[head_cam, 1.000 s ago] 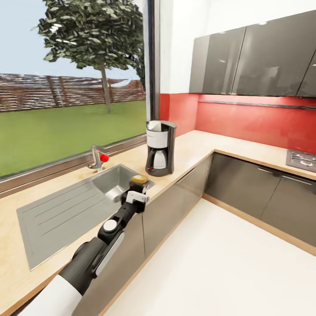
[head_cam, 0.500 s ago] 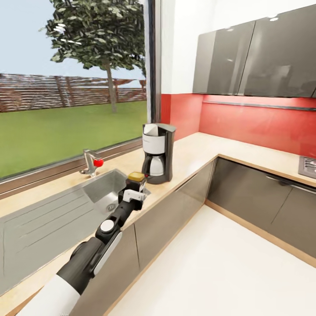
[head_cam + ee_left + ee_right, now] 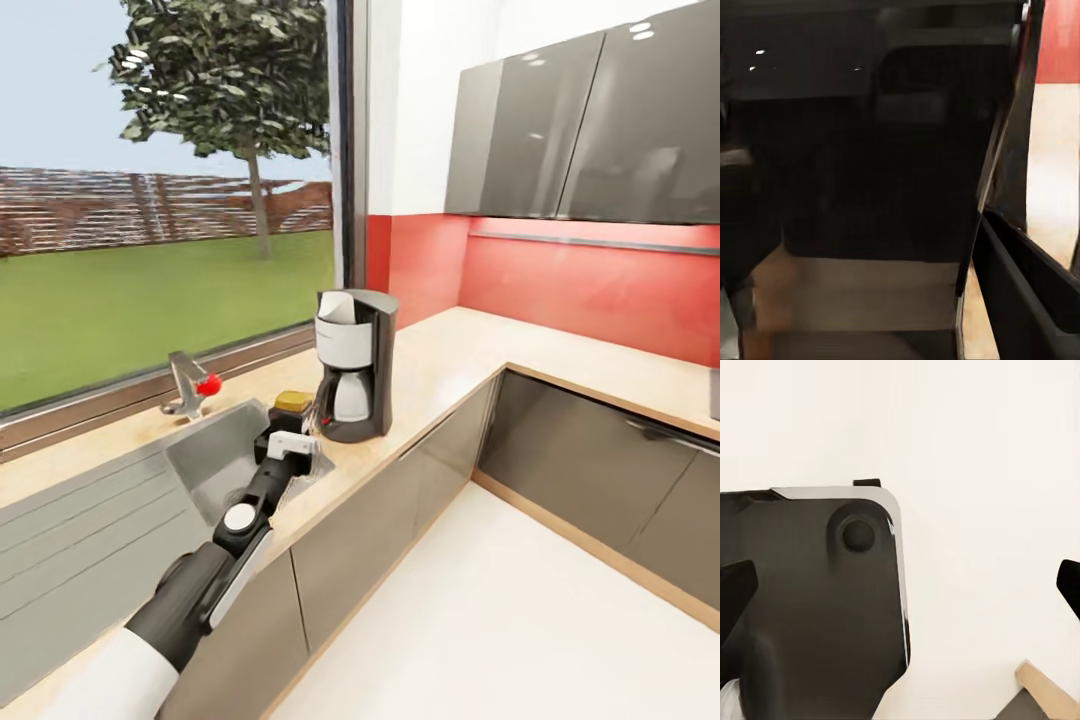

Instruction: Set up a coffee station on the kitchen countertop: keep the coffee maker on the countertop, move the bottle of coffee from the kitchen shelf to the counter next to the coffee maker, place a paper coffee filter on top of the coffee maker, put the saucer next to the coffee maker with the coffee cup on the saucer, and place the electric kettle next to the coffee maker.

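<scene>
The coffee maker (image 3: pixel 350 365) stands on the kitchen countertop (image 3: pixel 440 350) by the window, just right of the sink. My left gripper (image 3: pixel 289 428) is shut on the bottle of coffee (image 3: pixel 293 402), whose yellow-gold cap shows above the fingers. The bottle hangs at the sink's right corner, close to the left of the coffee maker's base. In the left wrist view the dark bottle (image 3: pixel 870 150) looms large, with one finger (image 3: pixel 1027 292) beside it. My right gripper (image 3: pixel 900 589) hangs open over the pale floor, its dark fingertips (image 3: pixel 735 592) far apart.
A grey sink (image 3: pixel 210 460) with a drainboard and a red-handled tap (image 3: pixel 195 385) lies left of the coffee maker. Grey cabinets (image 3: pixel 590 470) run under the L-shaped counter, with wall cabinets (image 3: pixel 590 130) over a red backsplash. The robot's dark base (image 3: pixel 810 607) is below the right gripper.
The whole head view has shifted, so the camera moved. Relative to the coffee maker, my left gripper with the bottle now sits a little farther to the left. It stays shut on the bottle.
</scene>
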`<state>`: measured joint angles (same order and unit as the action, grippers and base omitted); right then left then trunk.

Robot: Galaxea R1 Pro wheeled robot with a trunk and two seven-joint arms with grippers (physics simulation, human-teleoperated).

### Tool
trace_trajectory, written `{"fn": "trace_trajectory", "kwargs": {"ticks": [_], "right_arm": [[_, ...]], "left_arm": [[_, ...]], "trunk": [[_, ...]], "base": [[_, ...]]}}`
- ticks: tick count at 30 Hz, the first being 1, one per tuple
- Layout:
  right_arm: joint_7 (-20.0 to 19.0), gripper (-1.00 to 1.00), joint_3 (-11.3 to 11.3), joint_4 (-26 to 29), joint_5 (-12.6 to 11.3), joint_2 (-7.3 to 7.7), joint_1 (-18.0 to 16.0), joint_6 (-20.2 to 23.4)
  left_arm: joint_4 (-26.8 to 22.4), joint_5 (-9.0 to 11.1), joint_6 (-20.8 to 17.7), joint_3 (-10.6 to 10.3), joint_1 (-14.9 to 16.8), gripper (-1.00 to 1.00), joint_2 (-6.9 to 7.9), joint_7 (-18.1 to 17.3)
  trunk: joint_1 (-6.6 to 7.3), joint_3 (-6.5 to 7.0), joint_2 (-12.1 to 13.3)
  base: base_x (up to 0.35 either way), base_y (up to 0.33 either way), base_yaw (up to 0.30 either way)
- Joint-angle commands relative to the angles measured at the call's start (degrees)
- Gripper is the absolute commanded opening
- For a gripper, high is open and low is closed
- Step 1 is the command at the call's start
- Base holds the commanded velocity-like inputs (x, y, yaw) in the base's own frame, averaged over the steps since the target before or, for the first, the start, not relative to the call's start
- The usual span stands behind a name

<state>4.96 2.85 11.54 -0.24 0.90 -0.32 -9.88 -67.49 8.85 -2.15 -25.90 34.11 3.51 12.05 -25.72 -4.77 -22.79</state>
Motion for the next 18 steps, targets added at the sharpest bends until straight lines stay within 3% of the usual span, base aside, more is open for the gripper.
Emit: {"fn": "trace_trajectory", "kwargs": {"ticks": [1,6,18], "right_arm": [[0.0,1.00,0.3,0.0,0.0,-0.02,0.0,-0.2],[0.0,1.00,0.3,0.0,0.0,-0.02,0.0,-0.2],[0.0,1.00,0.2,0.0,0.0,-0.02,0.0,-0.2]], "left_arm": [[-0.1,0.4,-0.2,-0.1,-0.2,-1.00,0.18,1.1],[-0.2,0.1,-0.1,0.7,-1.4,-1.00,0.22,4.7],[-0.2,0.0,-0.1,0.6,-1.5,-1.00,-0.29,5.1]], "trunk": [[-0.06,-0.12,-0.1],[-0.06,-0.12,-0.1],[-0.06,-0.12,-0.1]], "base": [[0.236,-0.001,0.243],[0.075,0.000,0.268],[0.006,0.000,0.242]]}}
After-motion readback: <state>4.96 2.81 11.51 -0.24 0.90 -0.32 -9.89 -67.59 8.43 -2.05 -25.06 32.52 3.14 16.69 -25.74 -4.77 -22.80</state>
